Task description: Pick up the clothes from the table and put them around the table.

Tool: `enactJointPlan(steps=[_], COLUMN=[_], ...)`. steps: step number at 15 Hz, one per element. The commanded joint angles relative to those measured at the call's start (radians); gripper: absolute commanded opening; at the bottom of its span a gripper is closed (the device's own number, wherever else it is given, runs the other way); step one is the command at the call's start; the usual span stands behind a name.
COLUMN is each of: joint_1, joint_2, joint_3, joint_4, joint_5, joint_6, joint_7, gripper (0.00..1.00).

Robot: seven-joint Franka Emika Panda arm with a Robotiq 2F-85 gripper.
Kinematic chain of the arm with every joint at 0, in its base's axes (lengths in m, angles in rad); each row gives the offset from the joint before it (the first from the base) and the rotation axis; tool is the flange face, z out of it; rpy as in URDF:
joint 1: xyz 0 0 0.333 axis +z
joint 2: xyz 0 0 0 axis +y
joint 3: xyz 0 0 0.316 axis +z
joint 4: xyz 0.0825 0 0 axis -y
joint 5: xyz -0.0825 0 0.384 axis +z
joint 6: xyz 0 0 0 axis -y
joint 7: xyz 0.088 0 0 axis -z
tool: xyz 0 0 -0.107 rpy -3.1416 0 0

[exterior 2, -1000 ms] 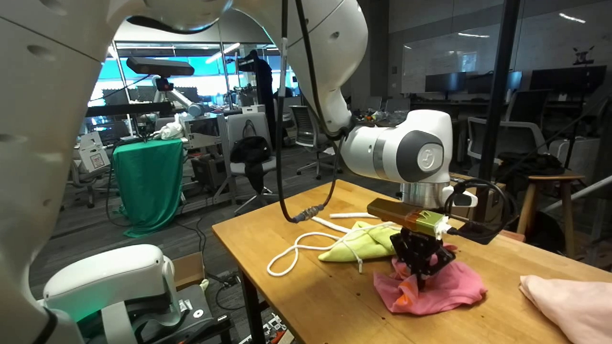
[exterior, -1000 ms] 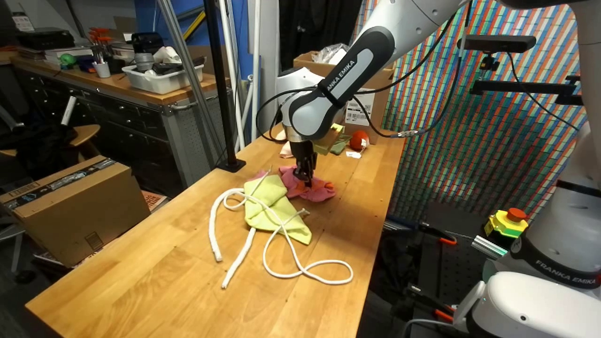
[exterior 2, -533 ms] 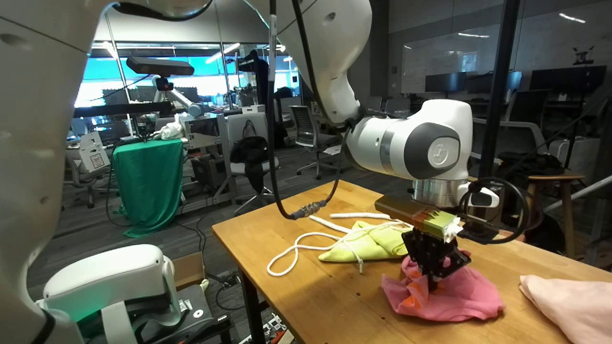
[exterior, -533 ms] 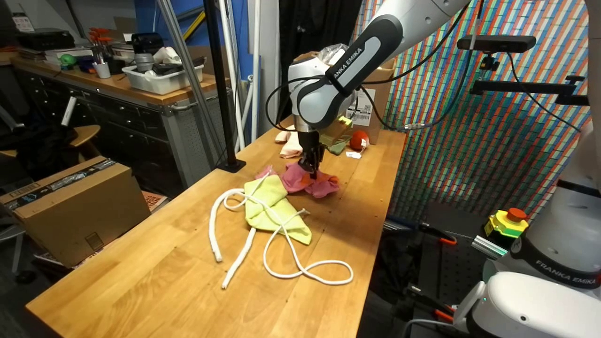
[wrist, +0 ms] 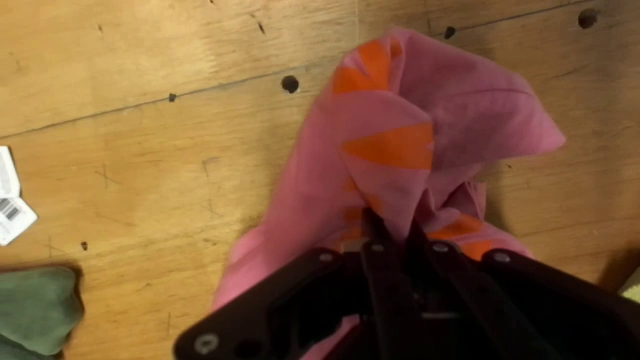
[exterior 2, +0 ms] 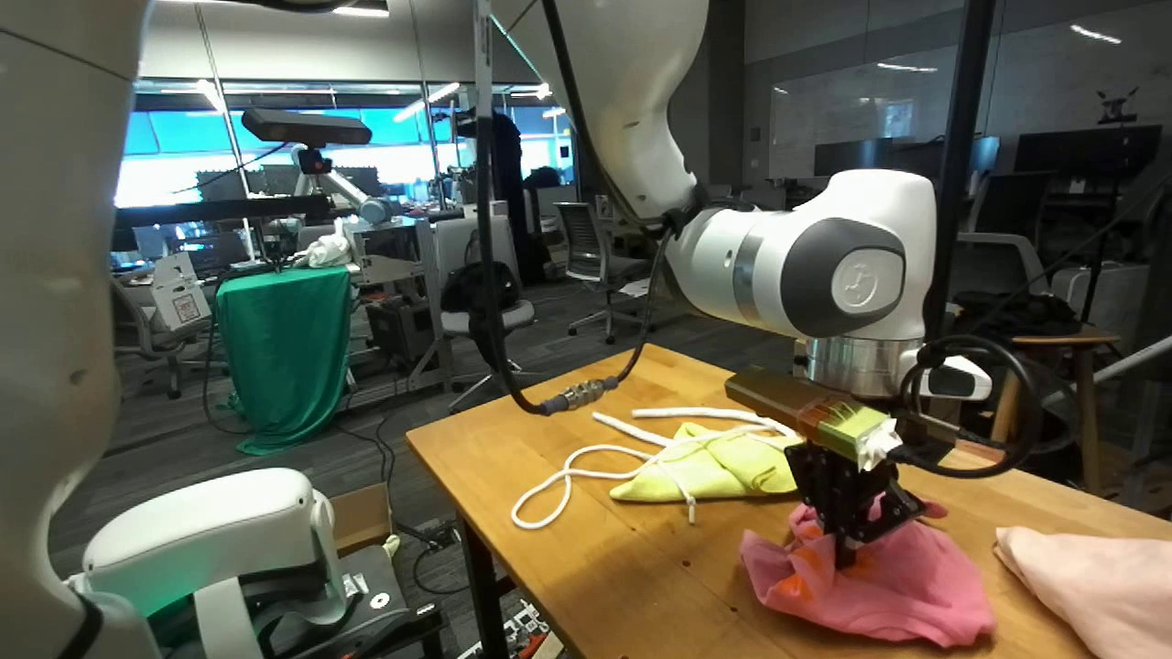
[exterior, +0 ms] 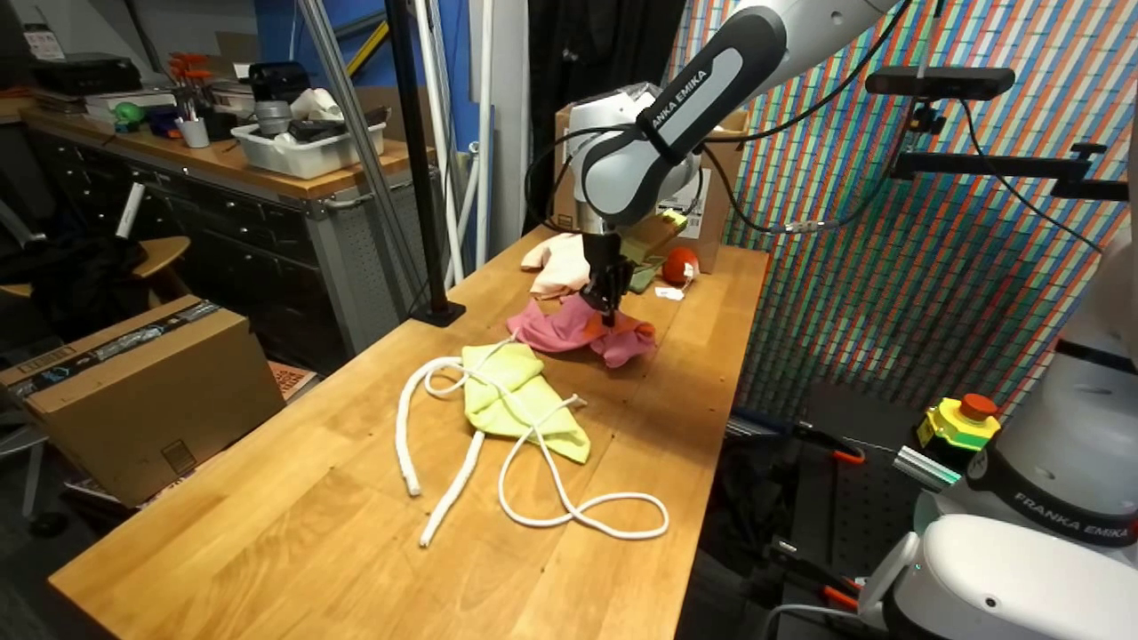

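Observation:
The pink-red cloth [wrist: 310, 175] with orange patches lies bunched on the light-wood table [exterior: 311, 533]. My gripper [wrist: 392, 225] points down into it, jaws nearly together with a fold pinched between the fingertips. In an exterior view the gripper [exterior 2: 844, 554] sits low in the cloth [exterior 2: 897, 595], most of which rests on the tabletop. The yellow-green cloth [exterior: 487, 413] lies toward the near part of the table, apart from the pink one. Behind the gripper is the cream-white cloth [exterior: 562, 262], showing pale pink in an exterior view [exterior 2: 1090, 577].
A thick white rope [exterior: 404, 444] and a thin cord [exterior: 538, 524] lie around and over the yellow-green cloth. Beyond the gripper sit a green fabric piece [wrist: 40, 305], a red ball [exterior: 680, 265] and a cardboard box [exterior: 725, 178]. A black post [exterior: 437, 311] stands at the table's edge.
The gripper has moved toward the far end, dragging the pink-red cloth away from the yellow-green one and nearer the cream-white cloth. The yellow-green cloth and rope have stayed in place.

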Motion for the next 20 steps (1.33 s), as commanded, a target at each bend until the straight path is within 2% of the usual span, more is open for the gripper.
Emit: enactJointPlan(steps=[1, 13, 20], joint_1=[-0.013, -0.057, -0.083], joint_2=[-0.056, -0.176, -0.224], joint_3=[-0.008, -0.050, -0.084], joint_4=[-0.060, -0.267, -0.340], joint_5=[0.036, 0.093, 0.095], joint_6=[0.018, 0.055, 0.073], joint_7=[0.011, 0.011, 0.025], gripper=[0.03, 0.03, 0.03])
